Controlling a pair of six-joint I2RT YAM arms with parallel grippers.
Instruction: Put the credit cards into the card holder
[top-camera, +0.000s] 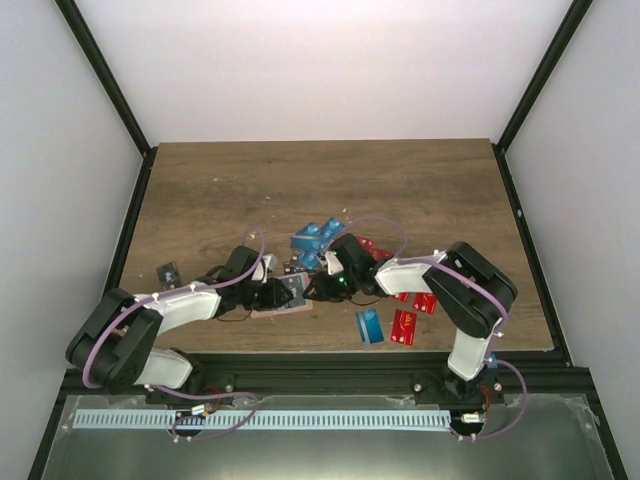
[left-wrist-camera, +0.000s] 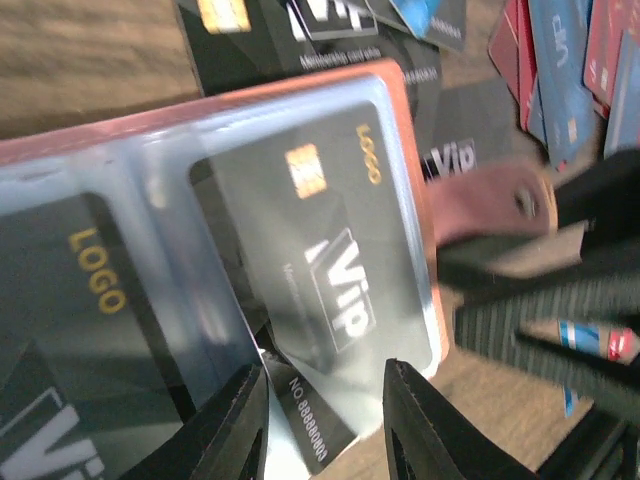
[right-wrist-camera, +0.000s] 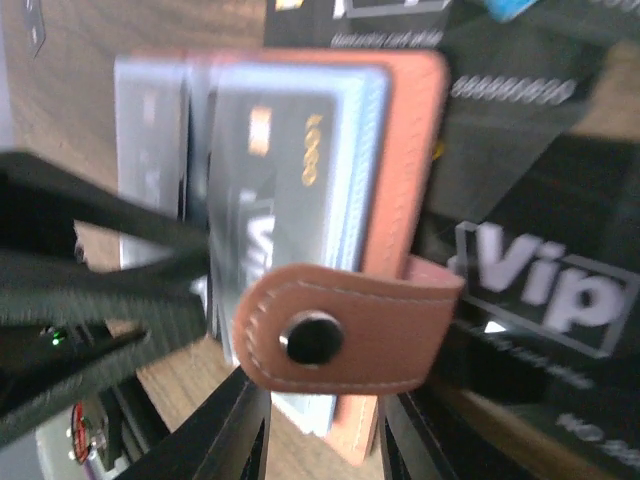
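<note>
The tan-orange card holder (top-camera: 291, 297) lies open between my two grippers. In the left wrist view its orange rim (left-wrist-camera: 412, 160) frames clear sleeves with black VIP cards (left-wrist-camera: 320, 240) inside. My left gripper (left-wrist-camera: 325, 405) is open, and a black card's corner (left-wrist-camera: 312, 412) and a sleeve edge lie between its fingertips. My right gripper (right-wrist-camera: 325, 435) is open at the holder's (right-wrist-camera: 405, 150) edge. The snap strap (right-wrist-camera: 350, 335) lies across its jaws. Loose blue cards (top-camera: 315, 238) and red cards (top-camera: 410, 322) lie around my right gripper (top-camera: 322, 285).
More black cards (right-wrist-camera: 530, 280) lie under and beyond the holder. A blue card (top-camera: 369, 326) sits near the front edge and one black card (top-camera: 168, 272) lies at the left. My left gripper (top-camera: 272, 293) is close to the right one. The black frame rail (top-camera: 320, 358) runs along the front.
</note>
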